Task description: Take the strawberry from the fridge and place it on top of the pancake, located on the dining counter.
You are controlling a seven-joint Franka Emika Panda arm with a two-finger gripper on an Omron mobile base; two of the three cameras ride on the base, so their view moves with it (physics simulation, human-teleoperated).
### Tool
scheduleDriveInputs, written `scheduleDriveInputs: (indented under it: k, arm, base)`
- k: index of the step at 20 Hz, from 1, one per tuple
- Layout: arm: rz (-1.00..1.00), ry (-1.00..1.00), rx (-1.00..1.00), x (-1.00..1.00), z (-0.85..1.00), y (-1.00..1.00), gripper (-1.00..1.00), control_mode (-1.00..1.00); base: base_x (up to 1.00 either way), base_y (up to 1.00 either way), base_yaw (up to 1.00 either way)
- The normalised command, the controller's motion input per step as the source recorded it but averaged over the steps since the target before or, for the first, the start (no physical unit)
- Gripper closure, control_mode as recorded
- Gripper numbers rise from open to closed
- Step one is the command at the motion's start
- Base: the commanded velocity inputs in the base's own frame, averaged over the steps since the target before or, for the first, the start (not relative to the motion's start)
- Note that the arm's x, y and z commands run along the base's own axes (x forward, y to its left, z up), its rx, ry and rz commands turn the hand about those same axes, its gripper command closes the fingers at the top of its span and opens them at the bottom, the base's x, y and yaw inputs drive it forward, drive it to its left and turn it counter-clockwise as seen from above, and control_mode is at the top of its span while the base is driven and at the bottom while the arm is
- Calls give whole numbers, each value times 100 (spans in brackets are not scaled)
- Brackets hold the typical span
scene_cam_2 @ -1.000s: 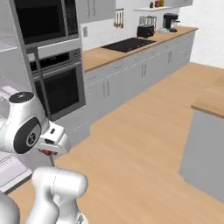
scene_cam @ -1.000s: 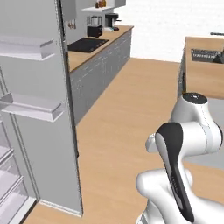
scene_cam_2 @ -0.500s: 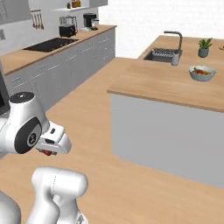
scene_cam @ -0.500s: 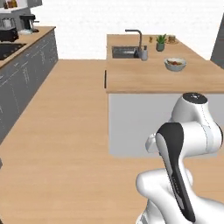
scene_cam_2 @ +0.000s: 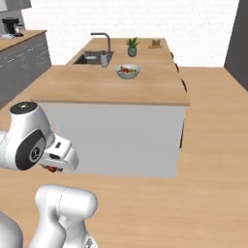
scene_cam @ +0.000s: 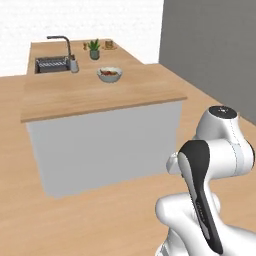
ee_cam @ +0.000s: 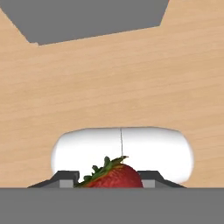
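Standing ahead of the robot is the dining counter [scene_cam: 95, 97], a long light-wood top on a grey base, and its near grey side wall [scene_cam_2: 121, 140] lies between the base and everything on it. On that top sit a sink [scene_cam_2: 89, 58] with a dark curved faucet [scene_cam_2: 101, 41], a small grey bottle [scene_cam: 74, 65] just beside the sink, a potted green plant [scene_cam_2: 131, 47] and a bowl [scene_cam_2: 128, 71] holding something red and orange. At the far end is a small brown item [scene_cam_2: 156, 43], too small to identify surely. A dark grey wall [scene_cam: 210, 55] rises to the right in the left base view, and a grey-drawer wall counter [scene_cam_2: 19, 58] runs along the left of the right base view. The strawberry [ee_cam: 111, 176] is between the fingers [ee_cam: 65, 178], its green leafy cap pointing up and left in the hand view and its red body running down toward the lower edge; bare wood floor [ee_cam: 109, 87] lies beyond it. The gripper [scene_cam_2: 52, 168] hangs low beside the arm, clamped on the strawberry, with a touch of red showing under the hand.
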Motion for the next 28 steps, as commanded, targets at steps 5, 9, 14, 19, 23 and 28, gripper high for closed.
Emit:
scheduleDriveInputs:
  k: [5, 9, 14, 19, 23, 28]
  arm:
    - [0, 0, 0, 0, 0, 0, 100, 100]
    - [0, 0, 0, 0, 0, 0, 100, 100]
    - [0, 0, 0, 0, 0, 0, 100, 100]
    - [0, 0, 0, 0, 0, 0, 100, 100]
    - [0, 0, 0, 0, 0, 0, 100, 100]
    - [0, 0, 0, 0, 0, 0, 100, 100]
  base:
    - [86, -100, -15]
    - [100, -100, 13]
    - [91, -100, 20]
    - [86, -100, 21]
    - [86, -100, 20]
    - [77, -100, 21]
